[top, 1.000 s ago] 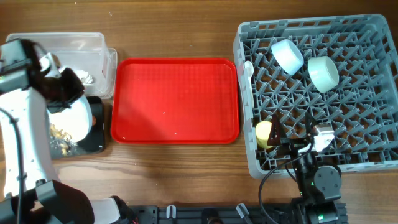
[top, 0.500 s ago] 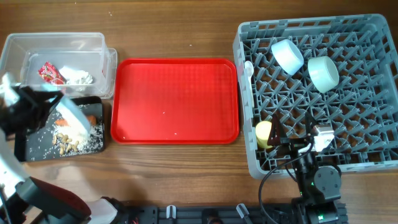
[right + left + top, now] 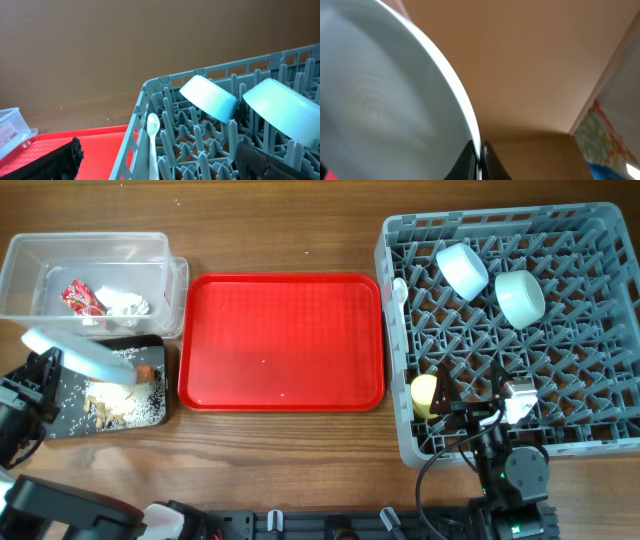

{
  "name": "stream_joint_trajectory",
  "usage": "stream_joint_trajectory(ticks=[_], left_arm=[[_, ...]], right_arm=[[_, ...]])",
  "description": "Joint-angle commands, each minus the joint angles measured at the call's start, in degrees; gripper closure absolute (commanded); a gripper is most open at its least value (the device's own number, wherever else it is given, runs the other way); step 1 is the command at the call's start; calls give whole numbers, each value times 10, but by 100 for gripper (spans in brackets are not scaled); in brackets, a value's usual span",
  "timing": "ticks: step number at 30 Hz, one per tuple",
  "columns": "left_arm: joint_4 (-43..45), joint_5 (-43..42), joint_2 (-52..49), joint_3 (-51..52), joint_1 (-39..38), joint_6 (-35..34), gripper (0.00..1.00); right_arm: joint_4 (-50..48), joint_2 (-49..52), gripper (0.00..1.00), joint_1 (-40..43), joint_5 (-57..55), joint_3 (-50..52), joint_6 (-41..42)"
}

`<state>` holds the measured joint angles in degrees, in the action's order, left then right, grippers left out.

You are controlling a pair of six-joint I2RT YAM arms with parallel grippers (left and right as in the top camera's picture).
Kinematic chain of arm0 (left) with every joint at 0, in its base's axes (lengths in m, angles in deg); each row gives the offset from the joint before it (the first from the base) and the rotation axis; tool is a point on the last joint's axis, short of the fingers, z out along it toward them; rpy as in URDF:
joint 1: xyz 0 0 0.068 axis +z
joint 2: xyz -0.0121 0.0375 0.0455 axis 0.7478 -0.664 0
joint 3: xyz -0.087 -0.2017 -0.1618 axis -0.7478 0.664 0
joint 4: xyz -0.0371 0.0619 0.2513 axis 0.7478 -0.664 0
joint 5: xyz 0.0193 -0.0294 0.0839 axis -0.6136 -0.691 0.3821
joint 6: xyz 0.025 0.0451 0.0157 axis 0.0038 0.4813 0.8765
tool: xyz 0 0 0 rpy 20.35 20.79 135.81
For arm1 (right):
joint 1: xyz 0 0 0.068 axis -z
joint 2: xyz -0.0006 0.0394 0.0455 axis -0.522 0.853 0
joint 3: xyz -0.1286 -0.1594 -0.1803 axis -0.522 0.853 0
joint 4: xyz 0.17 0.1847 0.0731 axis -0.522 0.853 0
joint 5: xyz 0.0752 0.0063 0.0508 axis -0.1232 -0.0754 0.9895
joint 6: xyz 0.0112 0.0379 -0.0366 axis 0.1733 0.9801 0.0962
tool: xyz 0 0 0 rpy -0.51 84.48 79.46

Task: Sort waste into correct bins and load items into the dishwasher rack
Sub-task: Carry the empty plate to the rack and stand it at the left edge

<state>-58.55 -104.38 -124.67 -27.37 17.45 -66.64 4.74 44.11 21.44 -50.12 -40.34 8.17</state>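
My left gripper (image 3: 45, 370) is shut on the rim of the pale blue plate (image 3: 82, 358), held steeply tilted over the black tray (image 3: 50, 420); the wrist view shows the fingers (image 3: 479, 160) pinching the plate (image 3: 380, 100). Beige scraps and rice (image 3: 120, 402) and the carrot (image 3: 146, 370) lie in the black tray. The red wrapper (image 3: 80, 295) and tissue (image 3: 126, 304) lie in the clear tub (image 3: 90, 242). The grey rack (image 3: 600, 440) holds two bowls (image 3: 462, 268) (image 3: 520, 297), the yellow cup (image 3: 425, 395) and the white spoon (image 3: 399, 290). My right gripper (image 3: 470, 408) is open and empty at the rack's front edge.
The red serving tray (image 3: 282, 340) lies between the bins and the rack. In the right wrist view the open fingers (image 3: 157, 157) face the rack wall (image 3: 142, 102), the spoon (image 3: 152, 137) and both bowls (image 3: 210, 97) (image 3: 280, 112).
My left gripper moved left and toward the front with the plate, tipping it steeper. The scraps that lay on the plate now lie in the black tray. The right arm has not moved.
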Motion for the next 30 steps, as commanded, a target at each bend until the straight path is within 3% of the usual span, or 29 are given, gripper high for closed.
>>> stream_joint_trajectory(ticks=[1,4,6,9,11,14,18,21,24,27,30], left_arm=[[-3,-34,33,2,-57,30,96],[-2,35,71,-7,-136,19,96],[15,123,110,-15,-212,-21,96],[80,307,166,-15,-349,-123,96],[137,457,188,-15,-480,-188,96],[210,578,181,-15,-636,-232,96],[344,692,125,-15,-838,-238,96],[462,711,57,-15,-936,-294,96],[651,627,-10,-15,-984,-396,96],[815,572,-42,-15,-992,-469,96],[889,585,-45,-17,-991,-498,96]], right_arm=[[-2,-5,0,2,3,1,9],[-2,-5,0,2,3,1,9],[-2,-5,0,2,3,1,9],[-2,-5,0,2,3,1,9],[-2,-5,0,2,3,1,9],[-2,-5,0,2,3,1,9],[-2,-5,0,2,3,1,9],[-2,-4,0,2,3,1,9],[-2,-4,0,2,3,1,9],[-2,-4,0,2,3,1,8],[-2,-5,0,2,3,1,9]])
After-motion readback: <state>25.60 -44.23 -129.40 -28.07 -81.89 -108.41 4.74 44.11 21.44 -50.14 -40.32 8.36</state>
